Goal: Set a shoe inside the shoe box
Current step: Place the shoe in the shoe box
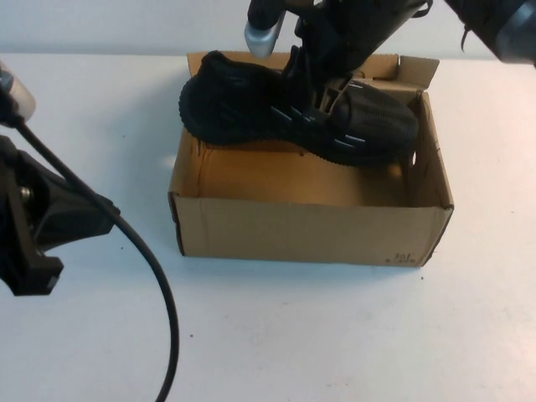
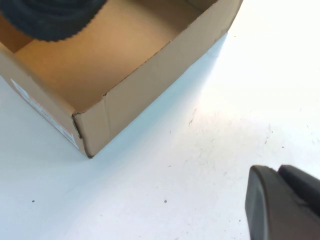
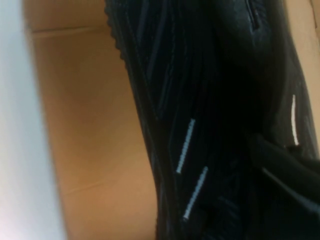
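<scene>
A black mesh sneaker with short silver-white side dashes and a ridged sole, the shoe (image 1: 293,109), hangs over the open top of the brown corrugated cardboard shoe box (image 1: 306,226). It lies lengthwise above the far half of the box, one end poking past the left wall, the other near the right wall by a small side hole. The right gripper (image 1: 322,96) comes down from the top of the high view and its fingers are clamped on the shoe around the laced middle. The right wrist view shows the shoe's dashes (image 3: 185,145) close up, with the tan inner floor of the box (image 3: 85,125) beside them.

The left gripper (image 1: 33,222) hangs raised at the left edge of the white table (image 1: 335,335), well apart from the box; whether its fingers are apart or together I cannot tell. The left wrist view shows a near corner of the box (image 2: 90,130) and the shoe's ridged sole (image 2: 50,20) above the opening
</scene>
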Robot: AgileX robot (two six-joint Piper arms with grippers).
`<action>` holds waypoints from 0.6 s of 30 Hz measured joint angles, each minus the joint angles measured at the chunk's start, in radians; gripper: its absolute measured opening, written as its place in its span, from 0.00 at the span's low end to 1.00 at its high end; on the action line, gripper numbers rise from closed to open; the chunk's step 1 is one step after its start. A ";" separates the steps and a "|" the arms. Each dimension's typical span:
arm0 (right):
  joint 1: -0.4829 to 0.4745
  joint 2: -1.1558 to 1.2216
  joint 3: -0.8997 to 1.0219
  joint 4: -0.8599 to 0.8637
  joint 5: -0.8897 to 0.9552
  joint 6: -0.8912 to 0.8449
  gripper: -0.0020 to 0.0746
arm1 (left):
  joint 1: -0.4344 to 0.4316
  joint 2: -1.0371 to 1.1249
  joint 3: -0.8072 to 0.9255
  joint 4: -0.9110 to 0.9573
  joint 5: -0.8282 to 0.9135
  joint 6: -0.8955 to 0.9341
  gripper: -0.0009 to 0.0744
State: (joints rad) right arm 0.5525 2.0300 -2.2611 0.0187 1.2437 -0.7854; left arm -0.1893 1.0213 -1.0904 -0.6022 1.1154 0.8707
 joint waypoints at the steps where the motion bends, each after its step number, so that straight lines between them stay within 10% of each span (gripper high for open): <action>1: -0.007 0.021 -0.019 0.002 -0.007 -0.002 0.08 | 0.000 0.000 0.000 0.000 0.000 -0.002 0.01; 18: -0.123 0.196 -0.073 0.112 -0.119 -0.080 0.07 | 0.000 0.000 0.000 -0.004 0.000 -0.004 0.01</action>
State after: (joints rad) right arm 0.4296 2.2260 -2.3344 0.1302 1.1250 -0.8656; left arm -0.1893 1.0213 -1.0904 -0.6059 1.1154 0.8667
